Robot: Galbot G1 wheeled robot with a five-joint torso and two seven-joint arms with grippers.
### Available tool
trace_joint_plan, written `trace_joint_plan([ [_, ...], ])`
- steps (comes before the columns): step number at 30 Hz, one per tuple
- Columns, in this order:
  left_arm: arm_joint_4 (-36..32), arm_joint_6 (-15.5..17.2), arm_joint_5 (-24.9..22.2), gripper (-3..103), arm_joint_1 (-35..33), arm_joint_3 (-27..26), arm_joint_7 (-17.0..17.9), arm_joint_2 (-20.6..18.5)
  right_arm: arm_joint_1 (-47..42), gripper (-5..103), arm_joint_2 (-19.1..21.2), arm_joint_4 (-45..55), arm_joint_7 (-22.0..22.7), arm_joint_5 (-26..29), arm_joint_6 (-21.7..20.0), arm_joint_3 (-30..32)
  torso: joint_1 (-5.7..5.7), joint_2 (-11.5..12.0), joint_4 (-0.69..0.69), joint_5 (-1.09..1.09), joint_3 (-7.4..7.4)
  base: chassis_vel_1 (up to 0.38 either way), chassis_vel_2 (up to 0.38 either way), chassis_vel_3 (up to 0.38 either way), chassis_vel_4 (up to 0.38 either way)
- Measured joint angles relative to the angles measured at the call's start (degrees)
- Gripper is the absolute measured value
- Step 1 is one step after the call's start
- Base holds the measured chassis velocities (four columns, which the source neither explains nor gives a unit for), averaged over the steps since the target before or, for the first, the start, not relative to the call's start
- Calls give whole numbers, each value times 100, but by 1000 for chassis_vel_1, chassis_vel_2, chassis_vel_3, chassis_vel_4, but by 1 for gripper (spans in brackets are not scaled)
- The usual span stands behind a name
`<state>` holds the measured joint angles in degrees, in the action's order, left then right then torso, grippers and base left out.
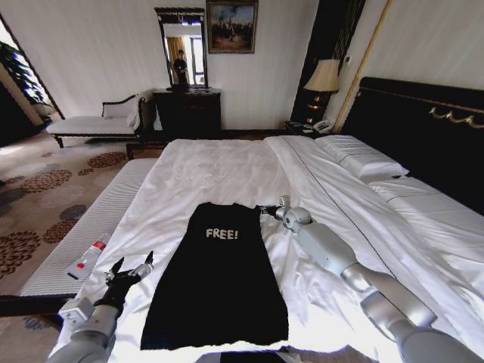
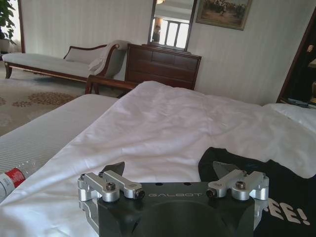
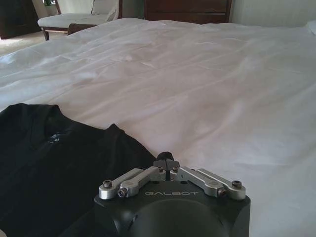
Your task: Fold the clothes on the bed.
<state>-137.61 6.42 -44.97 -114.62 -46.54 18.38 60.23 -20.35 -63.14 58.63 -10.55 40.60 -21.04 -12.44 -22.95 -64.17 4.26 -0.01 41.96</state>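
Lying flat on the bed [image 1: 227, 162], the T-shirt [image 1: 215, 280] is awaiting another fold. The right gripper [image 1: 264, 209] is pinching closed at its top corner, seemingly gripping the fabric, while the left gripper [image 1: 130, 268] is waiting wide open beside it.

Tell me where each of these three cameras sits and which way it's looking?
Head view: on the robot's head, looking down the bed at the T-shirt; both arms show, left gripper open, right gripper at the shirt's shoulder.
Left wrist view: behind the left gripper, facing the dresser.
Right wrist view: behind the right gripper, jaws shut at the shirt's edge.
All three share the T-shirt and the white sheets.
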Motion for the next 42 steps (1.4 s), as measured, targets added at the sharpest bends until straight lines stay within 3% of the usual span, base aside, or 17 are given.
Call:
trace_joint_plan([
  [6,-25,-7,-8,100,-20,-54,-5,3,-30,0,-124,-104,-58,-495,358,-64,0,0,-2,0,0,0,0,0,0],
  [13,-26,-10,-15,100,2,-37,-6,-2,-376,0,-88,466,120,-506,325,-4,0,0,2,0,0,0,0,0,0],
  [20,-46,-15,-4,100,-6,-41,0,7,-621,0,-702,471,517,-672,445,-82,0,0,-4,0,0,0,0,0,0],
  [24,-49,-30,-5,100,-59,-100,-32,43,-622,-3,-835,334,597,-689,493,-90,0,0,-2,0,0,0,0,0,0],
  [26,-49,-34,-5,100,-66,-104,-42,58,-648,2,-834,360,613,-672,492,-89,0,0,-2,0,-1,0,0,0,0],
  [30,-23,-38,9,100,4,-12,-40,64,-925,24,-611,994,655,-477,411,-57,0,0,0,0,0,0,0,0,0],
  [31,-23,-38,9,100,4,-12,-40,64,-925,24,-611,994,655,-477,411,-57,0,0,0,0,0,0,0,0,0],
  [32,-12,-38,25,100,33,27,-27,54,-1010,24,-533,1229,723,-341,368,-19,0,0,0,0,0,0,0,0,0],
  [35,14,-33,48,100,118,147,4,29,-1291,39,-307,1997,968,219,191,235,0,0,0,1,0,0,0,0,0],
  [42,44,-25,81,100,132,207,21,26,-1413,61,-22,2120,1030,266,230,775,1,0,-2,1,-1,0,0,0,0],
])
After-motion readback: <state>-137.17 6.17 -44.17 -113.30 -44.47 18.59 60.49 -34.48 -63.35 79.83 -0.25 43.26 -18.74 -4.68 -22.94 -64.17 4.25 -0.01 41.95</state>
